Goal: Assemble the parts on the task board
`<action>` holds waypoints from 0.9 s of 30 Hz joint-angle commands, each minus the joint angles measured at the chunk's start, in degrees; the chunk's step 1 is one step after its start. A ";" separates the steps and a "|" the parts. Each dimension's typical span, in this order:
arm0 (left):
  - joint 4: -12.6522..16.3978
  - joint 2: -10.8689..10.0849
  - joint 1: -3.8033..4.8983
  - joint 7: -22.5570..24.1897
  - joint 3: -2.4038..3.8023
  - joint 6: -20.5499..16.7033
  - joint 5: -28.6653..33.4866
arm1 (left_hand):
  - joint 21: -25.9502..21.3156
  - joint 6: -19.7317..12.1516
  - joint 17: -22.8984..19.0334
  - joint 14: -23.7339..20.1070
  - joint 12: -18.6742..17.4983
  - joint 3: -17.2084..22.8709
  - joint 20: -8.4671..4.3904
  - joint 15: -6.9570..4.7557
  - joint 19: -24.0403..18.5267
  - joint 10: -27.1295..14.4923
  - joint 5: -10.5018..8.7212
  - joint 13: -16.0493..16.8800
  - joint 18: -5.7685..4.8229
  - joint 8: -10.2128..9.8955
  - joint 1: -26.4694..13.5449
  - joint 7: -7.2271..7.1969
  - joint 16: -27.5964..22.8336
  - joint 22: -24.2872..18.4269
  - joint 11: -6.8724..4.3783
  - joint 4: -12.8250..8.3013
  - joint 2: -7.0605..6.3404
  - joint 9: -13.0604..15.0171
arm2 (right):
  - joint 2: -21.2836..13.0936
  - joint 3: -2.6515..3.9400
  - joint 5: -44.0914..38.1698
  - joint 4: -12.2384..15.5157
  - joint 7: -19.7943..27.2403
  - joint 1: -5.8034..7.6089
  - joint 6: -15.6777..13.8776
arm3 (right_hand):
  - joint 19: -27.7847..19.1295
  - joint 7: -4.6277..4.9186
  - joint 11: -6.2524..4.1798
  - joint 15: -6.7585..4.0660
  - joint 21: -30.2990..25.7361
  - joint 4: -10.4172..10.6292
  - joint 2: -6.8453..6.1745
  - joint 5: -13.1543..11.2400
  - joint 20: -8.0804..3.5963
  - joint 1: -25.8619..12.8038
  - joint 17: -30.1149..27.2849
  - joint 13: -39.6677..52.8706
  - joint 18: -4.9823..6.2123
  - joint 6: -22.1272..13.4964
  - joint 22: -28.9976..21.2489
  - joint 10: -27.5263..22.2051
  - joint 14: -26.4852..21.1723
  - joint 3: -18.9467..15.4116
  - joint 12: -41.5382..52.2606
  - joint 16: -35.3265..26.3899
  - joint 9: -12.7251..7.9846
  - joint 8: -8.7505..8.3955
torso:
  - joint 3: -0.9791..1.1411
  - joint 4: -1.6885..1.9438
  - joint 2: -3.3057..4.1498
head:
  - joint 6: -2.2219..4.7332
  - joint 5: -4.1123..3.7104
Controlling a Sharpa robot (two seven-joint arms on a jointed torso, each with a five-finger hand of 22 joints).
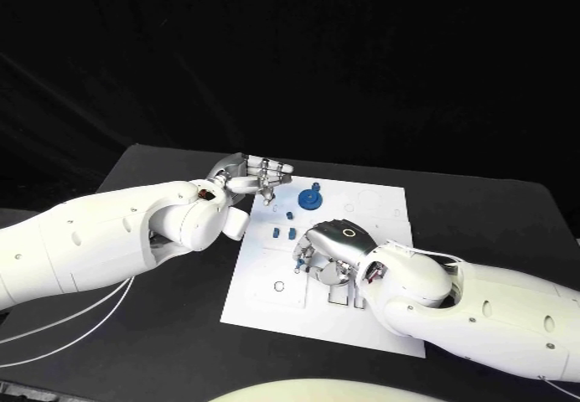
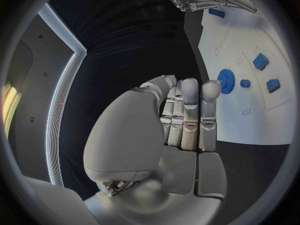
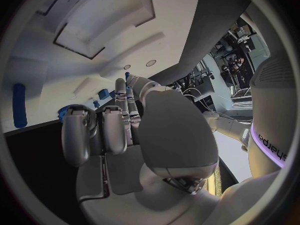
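The task board is a white rectangular plate lying flat on the black table, slightly rotated relative to the table edges. Shallow outlined recesses mark its surface. A blue gear lies flat near the board's far edge, with a small blue round piece just beyond it. Two small blue blocks lie side by side nearer the board's centre.

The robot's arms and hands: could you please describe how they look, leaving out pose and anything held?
Both arms are smooth, rounded white shells. Thin white cables trail beneath the left arm. The left hand and right hand are silver metal with segmented fingers; the right hand bears a small ring mark on its back.
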 commanded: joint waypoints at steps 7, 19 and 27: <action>-0.13 0.19 0.05 0.27 0.02 1.52 0.31 | -0.26 -0.08 -0.13 -0.27 0.25 -0.13 0.10 0.02 -0.44 -0.46 -0.04 0.08 0.65 -0.26 -0.09 0.33 -0.35 -0.08 -0.14 -0.15 0.75 -0.08 | 0.39 0.00 -0.30 -0.51 0.74 -0.33 2.55 | 0.99 0.03 0.13 -0.36 -0.10 -0.30 -0.23 0.49 -0.40 -0.59 -0.10 -0.06 -0.68 0.12 11.12 0.45 2.70 -0.24 -0.37 -0.05 0.10 -0.14 | -0.03 -0.03 0.07 | -0.72 0.87; -0.19 0.30 0.06 0.11 0.02 1.74 0.31 | -0.31 -0.07 -0.15 -0.29 0.27 -0.13 0.11 0.02 -0.46 -0.48 -0.04 0.09 0.66 -0.25 -0.10 0.32 -0.36 -0.12 -0.14 -0.15 0.78 -0.08 | 1.12 -0.01 -0.62 -1.40 0.45 -0.39 2.51 | 1.00 0.03 0.12 -0.37 -0.07 -0.49 -0.20 0.84 -0.39 -0.59 -0.05 -0.06 -0.69 0.13 11.14 0.50 2.71 -0.32 -0.45 0.00 0.13 -0.18 | -0.04 0.01 0.05 | -0.96 1.21; -0.16 0.27 0.06 -0.07 0.02 1.93 0.28 | -0.31 -0.07 -0.15 -0.29 0.27 -0.13 0.11 0.02 -0.46 -0.48 -0.04 0.09 0.66 -0.25 -0.10 0.32 -0.36 -0.12 -0.14 -0.15 0.78 -0.08 | 1.86 -0.08 -1.20 -2.02 0.14 -0.50 2.68 | 1.00 0.03 0.12 -0.37 -0.09 -0.60 -0.22 1.06 -0.39 -0.62 -0.05 -0.05 -0.68 0.14 11.15 0.55 2.71 -0.39 -0.49 0.01 0.14 -0.21 | -0.01 0.02 0.03 | -1.12 1.45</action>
